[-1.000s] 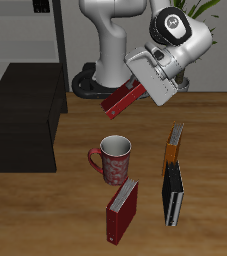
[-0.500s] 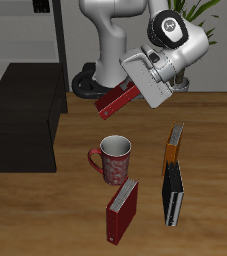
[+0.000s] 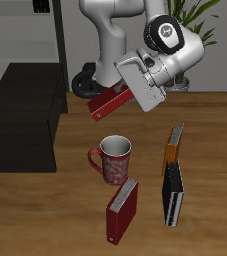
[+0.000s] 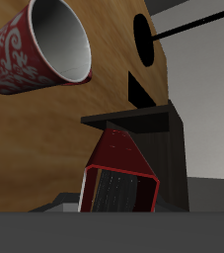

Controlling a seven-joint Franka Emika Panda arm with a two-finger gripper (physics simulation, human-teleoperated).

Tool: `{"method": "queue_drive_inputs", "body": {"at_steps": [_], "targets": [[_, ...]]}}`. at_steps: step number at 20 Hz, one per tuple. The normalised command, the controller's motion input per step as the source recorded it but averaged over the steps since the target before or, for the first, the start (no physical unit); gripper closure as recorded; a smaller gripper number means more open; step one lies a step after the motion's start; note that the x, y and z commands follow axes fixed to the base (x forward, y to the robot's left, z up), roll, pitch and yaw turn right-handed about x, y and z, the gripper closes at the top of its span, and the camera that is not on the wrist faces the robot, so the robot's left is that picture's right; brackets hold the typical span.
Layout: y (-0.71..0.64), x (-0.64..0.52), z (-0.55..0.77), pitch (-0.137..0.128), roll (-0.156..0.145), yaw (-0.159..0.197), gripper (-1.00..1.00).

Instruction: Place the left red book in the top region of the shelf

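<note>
The hand is clamped on the left red book, holding it in the air, tilted, above the surface and behind the red patterned mug; in the wrist view the book sticks out from the hand with the mug beyond it. There are two red books: the held one and a second red book lying near the surface's front edge, just in front of the mug. There is one mug, upright, and nothing can be made out inside it. One thin orange book and one black book lie one behind the other beside the mug, the black one nearer the front edge. One shelf, a low dark cabinet, stands at the far side of the surface from those books; its flat top is bare and the held book is well apart from it.
</note>
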Motion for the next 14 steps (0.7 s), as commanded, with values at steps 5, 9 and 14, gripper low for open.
{"method": "queue_drive_inputs", "body": {"at_steps": [5,9,14], "targets": [[0.05,0.09,-0.02,0.017,-0.018,-0.003,1.00],[0.01,0.07,-0.07,0.021,-0.014,-0.003,1.00],[-0.10,0.07,-0.13,0.022,-0.035,0.004,1.00]]}}
